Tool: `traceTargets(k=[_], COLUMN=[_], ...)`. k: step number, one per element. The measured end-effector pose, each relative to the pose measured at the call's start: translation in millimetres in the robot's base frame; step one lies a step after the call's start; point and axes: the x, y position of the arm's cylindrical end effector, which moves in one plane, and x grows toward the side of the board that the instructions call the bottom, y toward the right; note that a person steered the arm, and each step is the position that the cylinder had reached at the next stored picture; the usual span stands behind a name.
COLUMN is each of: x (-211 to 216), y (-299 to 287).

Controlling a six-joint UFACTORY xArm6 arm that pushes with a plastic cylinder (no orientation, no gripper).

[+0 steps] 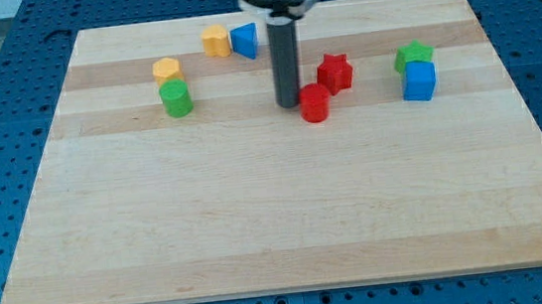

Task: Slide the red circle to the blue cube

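Red circle (314, 103) nearest camera, mid-counter (278, 221), my tip (289, 104) touching its left side. Tool plain rod, nothing grasped. Blue cube (420, 82) well right, below green star (413, 55). Push step in hand; next: drive rightward, skirting red star (335, 72).

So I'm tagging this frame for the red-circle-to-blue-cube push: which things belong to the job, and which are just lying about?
Part of the job:
red circle
blue cube
my tip, just to the view's left of the red circle

Just lying about:
red star
green star
green cylinder
yellow hexagon
yellow block
blue triangle
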Motion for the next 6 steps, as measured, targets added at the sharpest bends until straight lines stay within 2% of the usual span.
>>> traceTargets(k=[1,2,3,4,6], x=[0.0,6.1,27.0,41.7,34.1], y=[24.0,-11.4,-22.7,-11.4,45.1])
